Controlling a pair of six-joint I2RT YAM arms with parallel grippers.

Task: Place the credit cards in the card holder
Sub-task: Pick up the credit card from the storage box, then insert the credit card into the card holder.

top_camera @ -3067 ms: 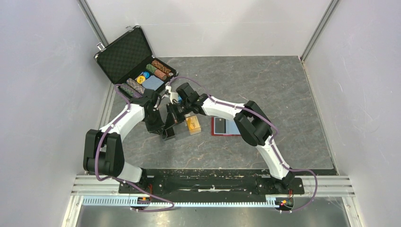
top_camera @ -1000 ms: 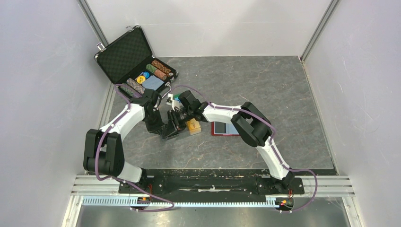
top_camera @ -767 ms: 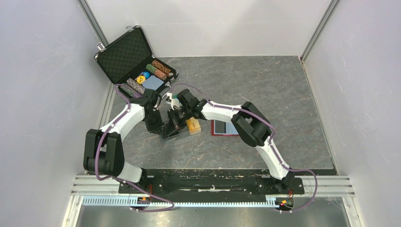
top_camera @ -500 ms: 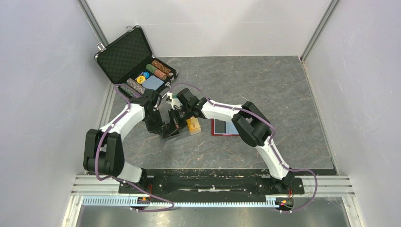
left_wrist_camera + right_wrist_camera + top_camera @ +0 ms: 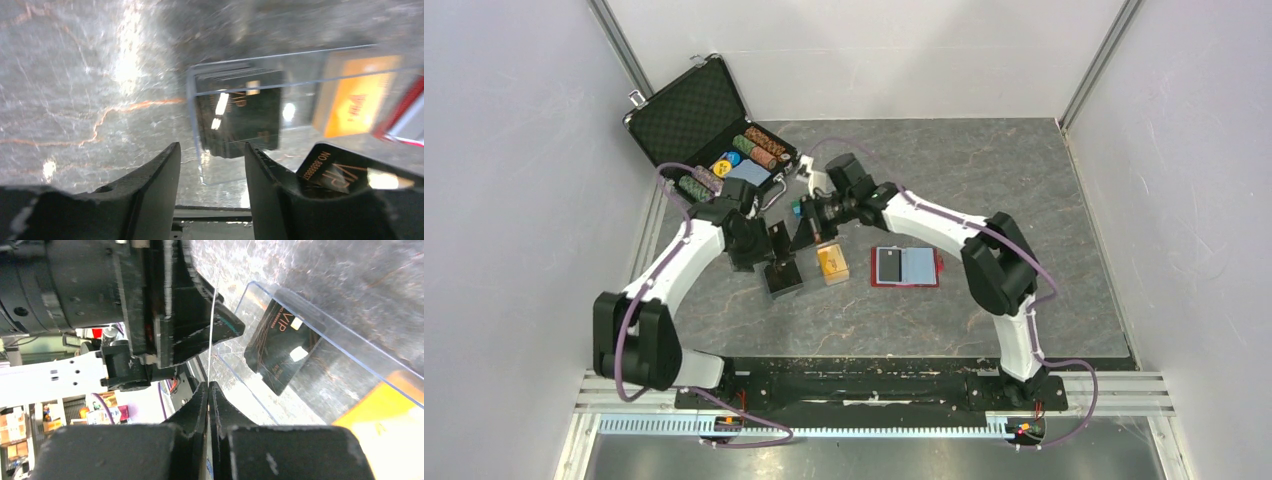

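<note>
Student: Hazard at this stage?

Tutor: Slip. The right fingers (image 5: 190, 415) are clenched on the thin edge of one black card (image 5: 340, 170), held above the table beside the clear box (image 5: 782, 278). So narrow a hold may let it twist or drop during the carry.

Student: And the target?

Tutor: The card holder (image 5: 906, 267) lies open, nearer the table's near edge, right of the orange cards (image 5: 831, 264). A tilted card could catch a slot lip and shove the unheld holder. The left fingers (image 5: 150, 185) stand apart, empty.
</note>
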